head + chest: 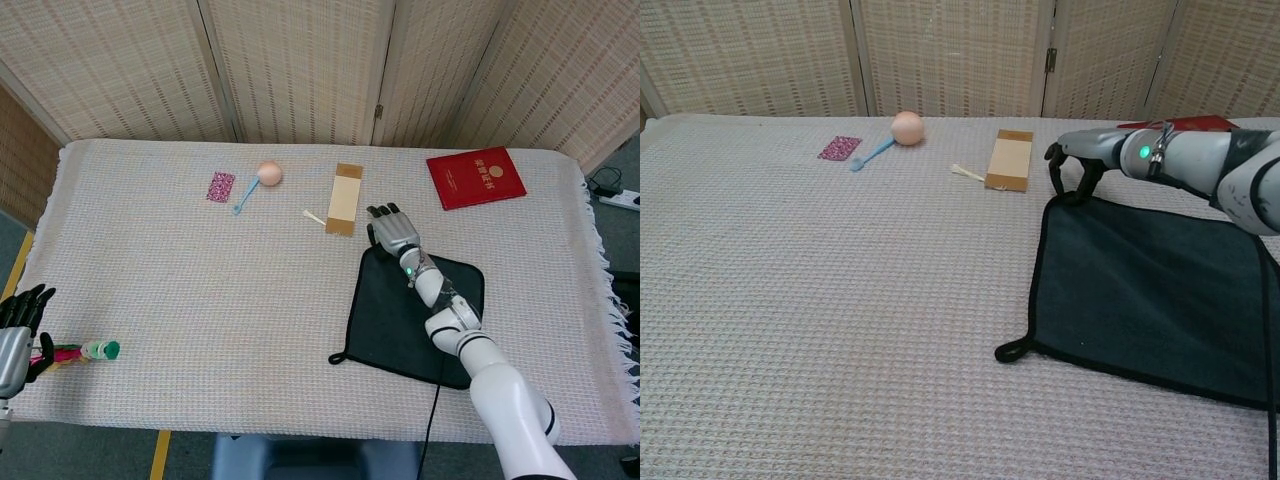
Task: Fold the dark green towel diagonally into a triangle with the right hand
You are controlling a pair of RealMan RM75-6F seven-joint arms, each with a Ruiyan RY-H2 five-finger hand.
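Note:
The dark green towel (395, 322) (1140, 290) lies flat and unfolded on the right side of the table, with a hanging loop (1008, 351) at its near left corner. My right hand (392, 229) (1080, 166) arches over the towel's far left corner, fingers apart and curled down. Its fingertips (1054, 187) touch the black hem there, and the corner still lies on the table. My left hand (18, 322) hangs off the table's near left edge with fingers spread, holding nothing.
A tan box (344, 198) (1010, 159) and a small white stick (314, 216) lie just left of the right hand. A red booklet (476, 177) sits at the far right. A pink ball with a blue handle (268, 174), a pink patch (220, 186) and a green-tipped object (88, 351) lie further left.

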